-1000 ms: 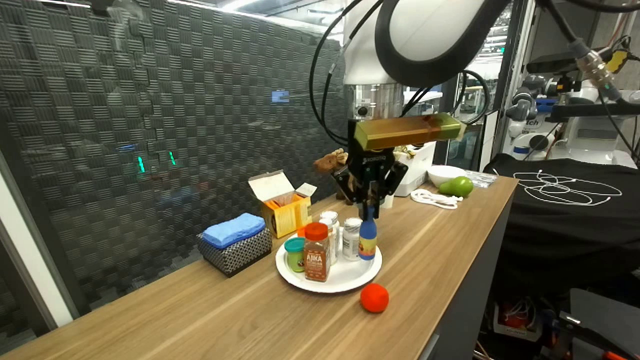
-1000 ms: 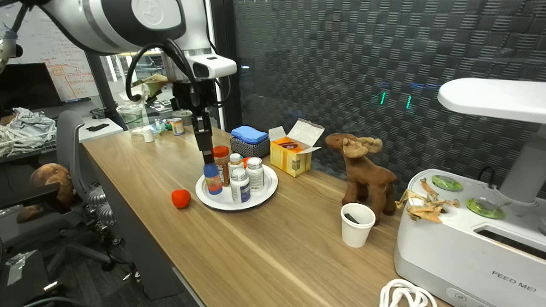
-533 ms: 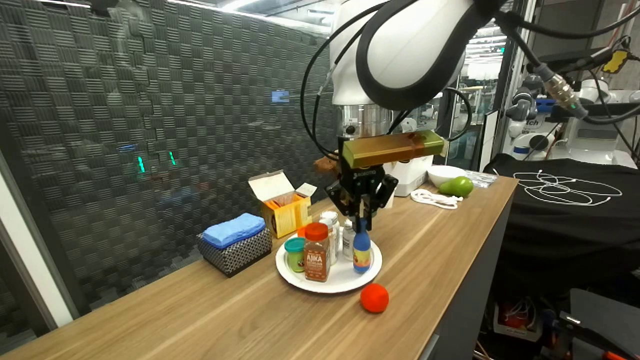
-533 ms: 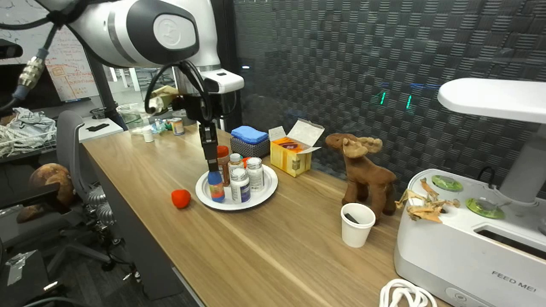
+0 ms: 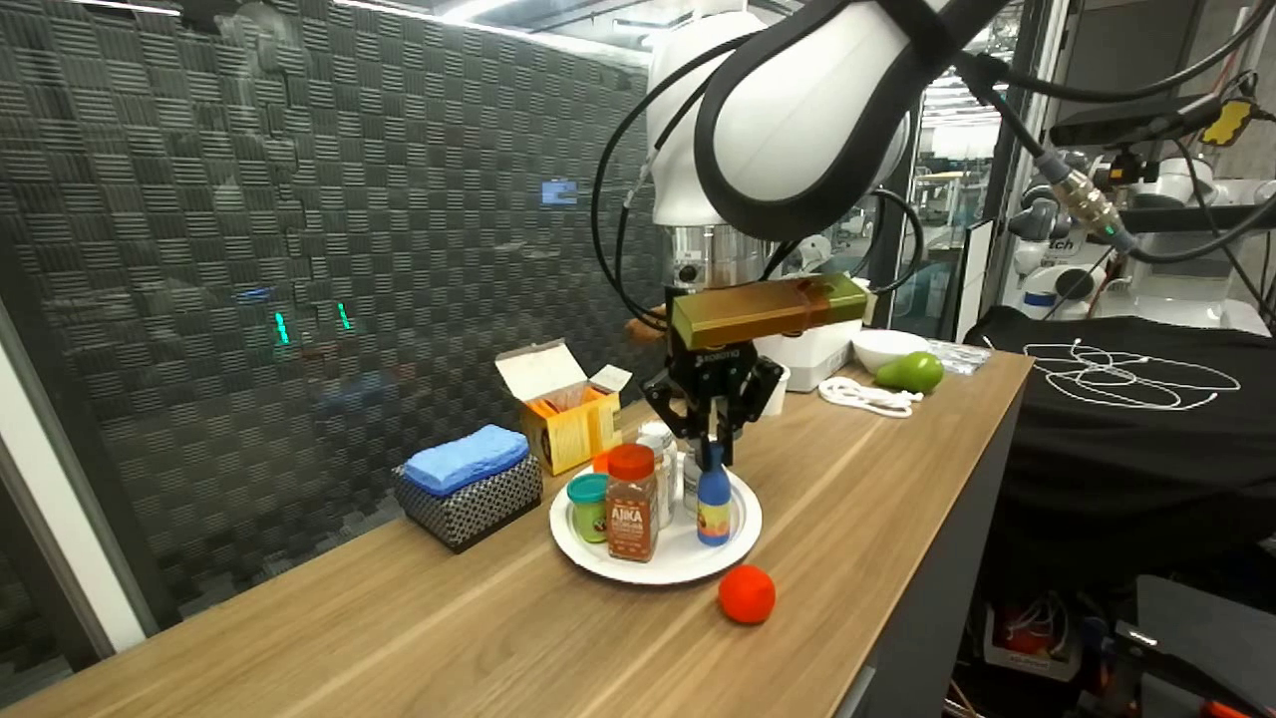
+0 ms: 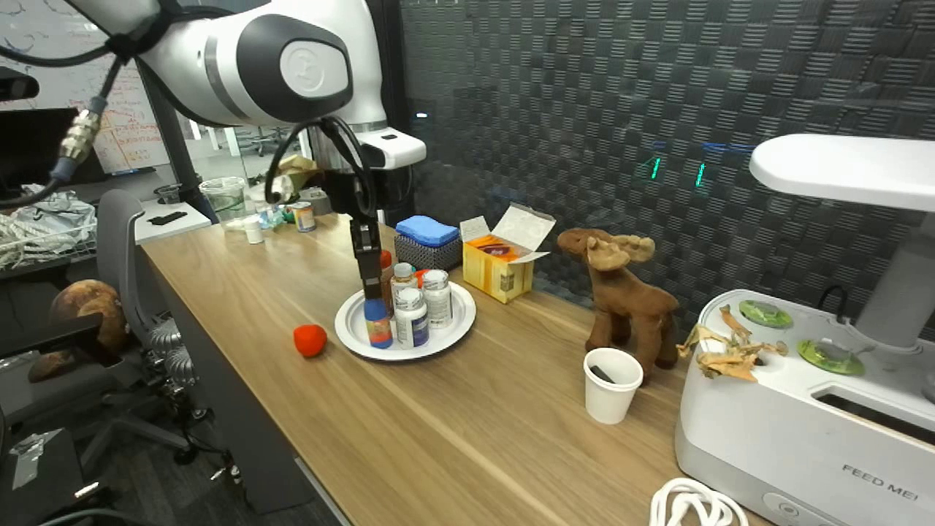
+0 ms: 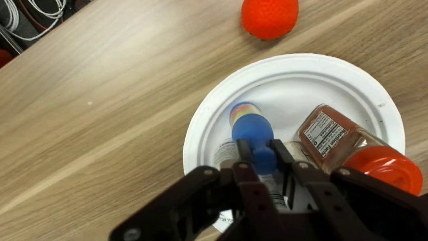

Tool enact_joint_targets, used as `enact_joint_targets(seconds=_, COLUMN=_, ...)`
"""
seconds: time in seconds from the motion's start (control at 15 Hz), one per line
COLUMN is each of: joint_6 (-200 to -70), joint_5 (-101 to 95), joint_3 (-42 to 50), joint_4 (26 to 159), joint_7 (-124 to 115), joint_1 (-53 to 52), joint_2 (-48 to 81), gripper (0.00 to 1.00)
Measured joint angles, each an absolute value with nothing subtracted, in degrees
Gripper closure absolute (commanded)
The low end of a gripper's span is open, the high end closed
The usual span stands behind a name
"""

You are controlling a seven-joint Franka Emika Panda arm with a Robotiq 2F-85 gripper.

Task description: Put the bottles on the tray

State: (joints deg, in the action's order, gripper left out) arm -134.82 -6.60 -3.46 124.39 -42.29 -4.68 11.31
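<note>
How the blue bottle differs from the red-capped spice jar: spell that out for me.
The blue bottle looks opaque and narrows to a slim neck; the red-capped spice jar is clear, with reddish-brown contents and a wide cap. The gripper holds the blue bottle by its neck, while the red-capped spice jar is ungripped. Both look roughly upright: the red-capped spice jar on the white tray, the blue bottle on or just over it.

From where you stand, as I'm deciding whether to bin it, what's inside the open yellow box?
Near the top of the yellow box, both exterior views show what look like orange packets. Anything lower down is hidden by them and the box itself.
</note>
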Motion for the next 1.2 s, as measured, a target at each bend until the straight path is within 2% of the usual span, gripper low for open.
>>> enact_joint_targets(seconds=0.33, joint_6=-134.89, joint_5=-6.67, joint_3=-2.51, joint_4=123.47, joint_7=-42.32, joint_1=-5.35, joint_2=12.02, gripper=0.9)
enact_joint_targets(seconds=0.4, joint_6=-134.89, joint_5=-6.67, joint_3=-2.44, joint_4=123.44, joint_7=-42.32, joint_1=-5.41, joint_2=12.04, gripper=0.85)
enact_joint_targets(seconds=0.47, joint_6=-134.88, joint_5=-6.67, joint_3=-2.42, joint_4=123.44, joint_7=-42.32, joint_1=-5.45, joint_2=12.04, gripper=0.55)
enact_joint_targets(seconds=0.6, joint_6=-134.88, joint_5=-6.67, joint_3=-2.39, joint_4=123.45, joint_7=-42.32, joint_1=-5.47, joint_2=12.05, gripper=0.48)
enact_joint_targets(seconds=1.0, joint_6=-134.88, joint_5=-6.67, joint_3=-2.25, joint_4=123.51, joint_7=-42.32, joint_1=-5.48, joint_2=12.53, gripper=0.03)
enact_joint_targets(seconds=1.2, joint_6=-135.0, joint_5=-6.67, joint_3=-2.23, joint_4=123.51, joint_7=-42.35, joint_1=-5.49, joint_2=12.47, gripper=0.0)
